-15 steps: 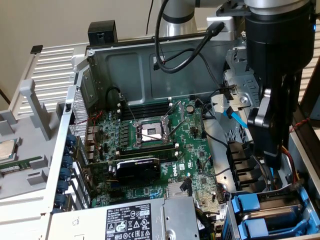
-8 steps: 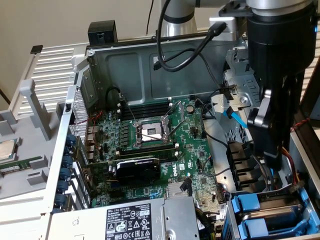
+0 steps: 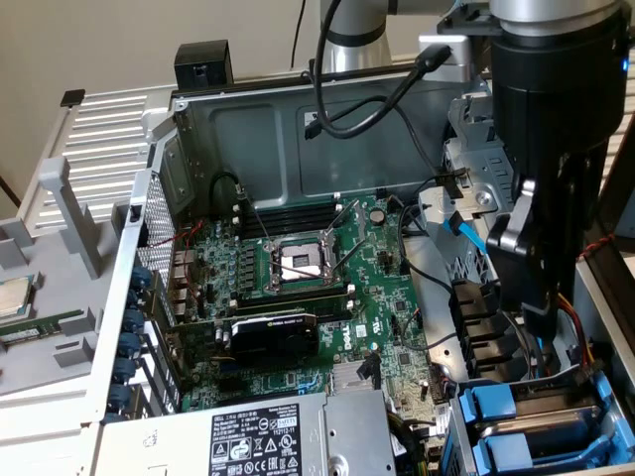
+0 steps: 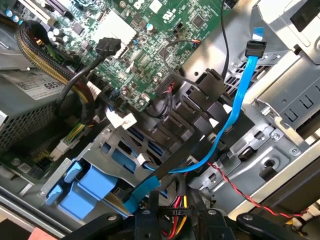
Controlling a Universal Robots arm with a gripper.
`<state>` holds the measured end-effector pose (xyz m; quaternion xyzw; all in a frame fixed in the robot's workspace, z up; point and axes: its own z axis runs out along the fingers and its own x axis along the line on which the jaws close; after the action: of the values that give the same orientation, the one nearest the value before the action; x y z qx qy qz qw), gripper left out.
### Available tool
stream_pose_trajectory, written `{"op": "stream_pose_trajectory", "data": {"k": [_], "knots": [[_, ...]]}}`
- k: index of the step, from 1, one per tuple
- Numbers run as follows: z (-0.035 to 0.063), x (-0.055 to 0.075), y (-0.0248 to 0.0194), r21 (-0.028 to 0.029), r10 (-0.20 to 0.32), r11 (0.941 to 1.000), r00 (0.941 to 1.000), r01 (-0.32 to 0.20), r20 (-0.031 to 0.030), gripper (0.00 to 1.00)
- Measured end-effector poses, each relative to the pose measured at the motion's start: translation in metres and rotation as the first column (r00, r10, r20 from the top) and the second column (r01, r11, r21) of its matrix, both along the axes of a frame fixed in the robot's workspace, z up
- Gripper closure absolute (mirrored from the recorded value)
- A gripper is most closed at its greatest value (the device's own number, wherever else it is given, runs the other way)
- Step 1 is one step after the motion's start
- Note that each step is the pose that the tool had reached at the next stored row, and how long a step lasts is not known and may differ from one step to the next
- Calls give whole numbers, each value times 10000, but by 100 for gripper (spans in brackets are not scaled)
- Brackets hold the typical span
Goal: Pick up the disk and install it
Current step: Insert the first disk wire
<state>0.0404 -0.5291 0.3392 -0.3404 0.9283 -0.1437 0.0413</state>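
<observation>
Disk (image 3: 534,423) in its blue carrier is sitting in the cage (image 4: 122,142) while the gripper (image 4: 180,227) is hovering just above, jaws parted and empty.

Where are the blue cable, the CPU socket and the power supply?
Blue cable (image 4: 239,100), wrist view, mid-run below its black plug.
CPU socket (image 3: 301,264), exterior view, centre of the socket.
Power supply (image 3: 260,443), exterior view, on its label.

Green motherboard (image 3: 392,332), blue cable (image 4: 244,87), grey power supply (image 3: 347,426)
</observation>
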Motion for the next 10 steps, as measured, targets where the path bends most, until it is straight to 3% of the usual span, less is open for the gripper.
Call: {"op": "stream_pose_trajectory", "data": {"k": [6, 10], "knots": [[-5, 8, 52, 2, -67, 10000, 10000, 67, -1, 65], [-6, 34, 59, 3, -70, 10000, 10000, 70, -1, 65]]}}
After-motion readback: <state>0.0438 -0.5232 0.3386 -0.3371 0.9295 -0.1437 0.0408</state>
